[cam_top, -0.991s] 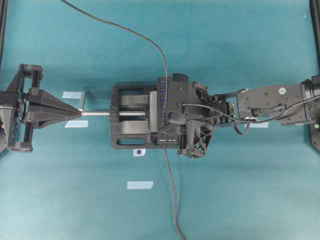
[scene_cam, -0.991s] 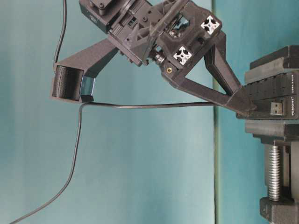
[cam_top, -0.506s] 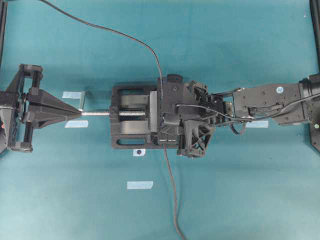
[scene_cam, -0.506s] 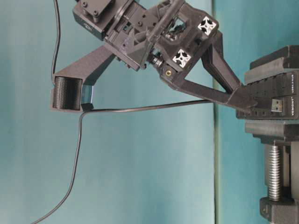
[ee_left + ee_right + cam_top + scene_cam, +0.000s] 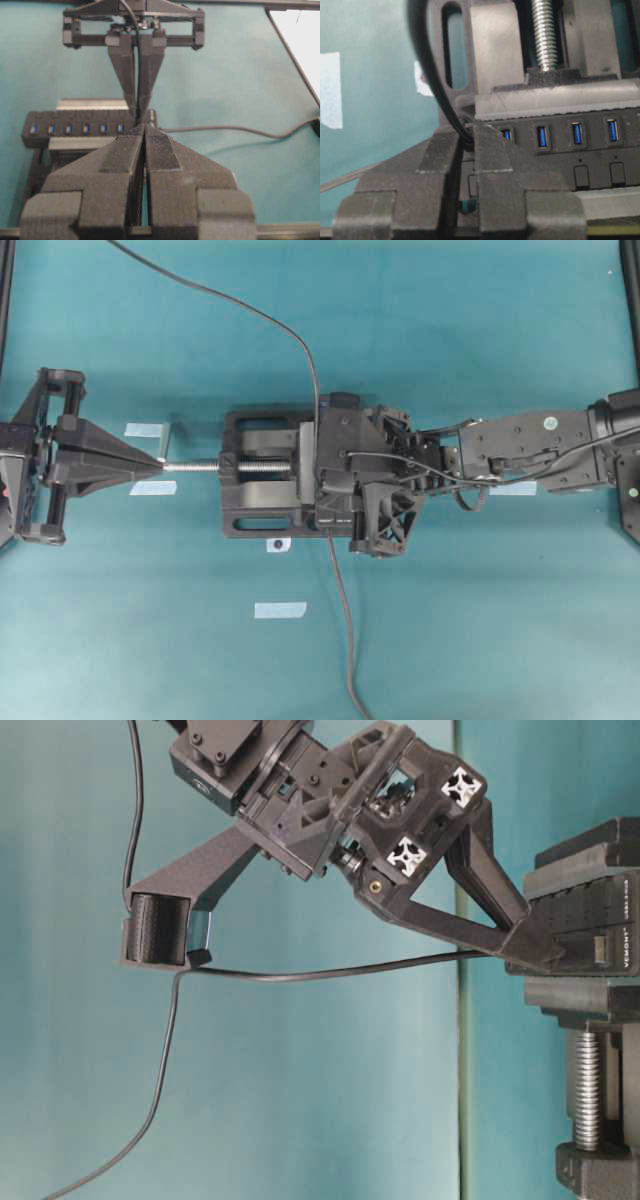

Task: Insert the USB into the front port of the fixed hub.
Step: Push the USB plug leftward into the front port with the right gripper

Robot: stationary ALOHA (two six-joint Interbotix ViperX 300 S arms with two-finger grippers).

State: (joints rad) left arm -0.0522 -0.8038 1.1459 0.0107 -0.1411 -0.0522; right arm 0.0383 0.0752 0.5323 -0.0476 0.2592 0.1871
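Note:
The fixed hub [image 5: 580, 145], a long black bar with blue ports, sits clamped in the black vise [image 5: 250, 475]. From overhead my right gripper hides most of it. My right gripper [image 5: 467, 137] is shut on the USB at the hub's front end, covering the port there. The black cable [image 5: 320, 972] trails from the fingertips. In the table-level view, a dark grey rectangle, the USB [image 5: 600, 948], lies against the hub's end face [image 5: 590, 910]. I cannot tell if it is in a port. My left gripper [image 5: 160, 462] is shut and empty at the tip of the vise screw [image 5: 195, 466].
Pieces of pale tape [image 5: 280, 610] lie on the teal table in front and left of the vise. A second black cable [image 5: 230, 300] runs from the hub's front end toward the front. The right arm [image 5: 540, 445] reaches in from the right edge.
My right gripper has shifted left over the hub, hiding the blue ports from overhead. At table level it moved toward the hub, and the silver plug end now looks dark. The left gripper stayed still.

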